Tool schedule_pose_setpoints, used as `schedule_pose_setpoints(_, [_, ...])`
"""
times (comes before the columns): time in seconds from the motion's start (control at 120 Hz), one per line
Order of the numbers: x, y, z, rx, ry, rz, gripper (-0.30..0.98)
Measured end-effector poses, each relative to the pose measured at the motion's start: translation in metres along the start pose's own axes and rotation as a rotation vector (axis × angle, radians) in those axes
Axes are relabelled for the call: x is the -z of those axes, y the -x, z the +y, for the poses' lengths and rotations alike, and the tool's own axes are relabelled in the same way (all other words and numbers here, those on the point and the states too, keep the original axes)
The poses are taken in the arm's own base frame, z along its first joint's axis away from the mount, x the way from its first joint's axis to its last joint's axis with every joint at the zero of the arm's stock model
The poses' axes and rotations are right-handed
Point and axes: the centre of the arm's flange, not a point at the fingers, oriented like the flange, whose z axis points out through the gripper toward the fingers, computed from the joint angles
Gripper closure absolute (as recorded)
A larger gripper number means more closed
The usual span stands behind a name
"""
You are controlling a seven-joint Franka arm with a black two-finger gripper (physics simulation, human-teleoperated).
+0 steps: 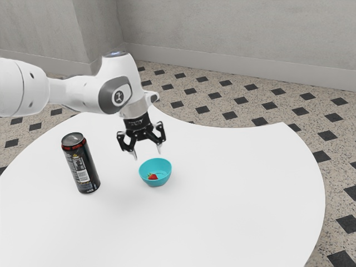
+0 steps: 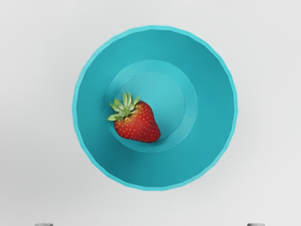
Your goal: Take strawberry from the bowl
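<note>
Hand [image 1: 147, 154] above bowl [image 1: 156, 182], fingers apart | strawberry [image 2: 141, 125] off-centre inside | risk: descending this wide could catch the rim, tipping bowl

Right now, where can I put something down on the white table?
Bare tabletop stretches from the round turquoise bowl to the edge at the exterior view's right. A narrower gap lies between bowl and black metal can. It's crowded at the bowl: my black gripper hangs above it.

Near the exterior view's centre you see a turquoise bowl [image 1: 156, 182] and red, green-leaved strawberry [image 1: 152, 177]; left, a mostly black can [image 1: 81, 164]; right, a beige floor [image 1: 336, 175] with black squares.
</note>
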Motion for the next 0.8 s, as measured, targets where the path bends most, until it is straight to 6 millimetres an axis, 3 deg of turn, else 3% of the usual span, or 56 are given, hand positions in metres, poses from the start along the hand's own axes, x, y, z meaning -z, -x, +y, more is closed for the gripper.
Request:
schedule_pose_setpoints(0.133, [-0.026, -0.028, -0.005, 0.094, -0.015, 0.001, 0.34])
schedule_pose_setpoints(0.242, [-0.059, -0.046, -0.003, 0.145, -0.035, -0.015, 0.43])
schedule_pose_setpoints(0.333, [-0.077, -0.049, 0.005, 0.166, -0.045, -0.019, 0.46])
schedule_pose_setpoints(0.467, [-0.083, -0.047, 0.01, 0.198, -0.041, -0.019, 0.49])
schedule_pose_setpoints(0.8, [-0.108, -0.053, 0.001, 0.288, -0.053, -0.048, 0.5])
